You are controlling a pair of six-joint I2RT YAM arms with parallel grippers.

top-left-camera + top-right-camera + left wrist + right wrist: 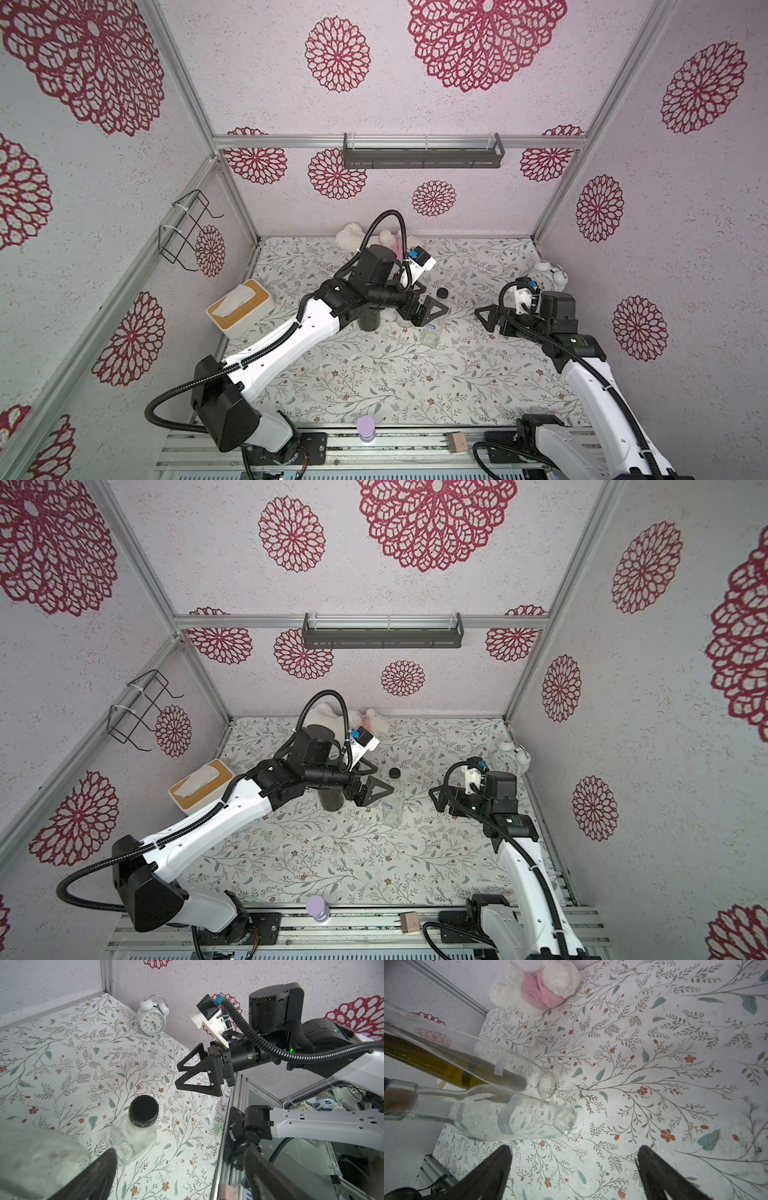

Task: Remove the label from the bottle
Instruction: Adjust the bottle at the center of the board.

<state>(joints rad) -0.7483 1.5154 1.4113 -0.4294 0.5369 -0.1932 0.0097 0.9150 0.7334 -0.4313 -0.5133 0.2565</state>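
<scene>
Near the dark olive bottle (pixel 331 800), with a second clear bottle (pixel 37 1155) in between, the clear glass bottle (pixel 133 1140) with the black screw cap (pixel 143 1110) stands upright on the floral table (pixel 332 866). Its small bluish label (pixel 387 806) is on the side wall.

My guess on handling: it's glass, so rigid, fairly heavy, slick and breakable, and tippy if shoved up high. I'd pin it at the shoulder under the cap and pick at a label corner, which is probably just thin sticky stuff.

The left gripper (pixel 384 780) hangs spread wide and empty above the gap between the dark bottle and the capped one. The right gripper (pixel 178 1075) is gaping too and holds nothing. It's on the capped bottle's far side from the dark one, not touching. The white alarm clock (pixel 152 1020) is farther out still.
</scene>
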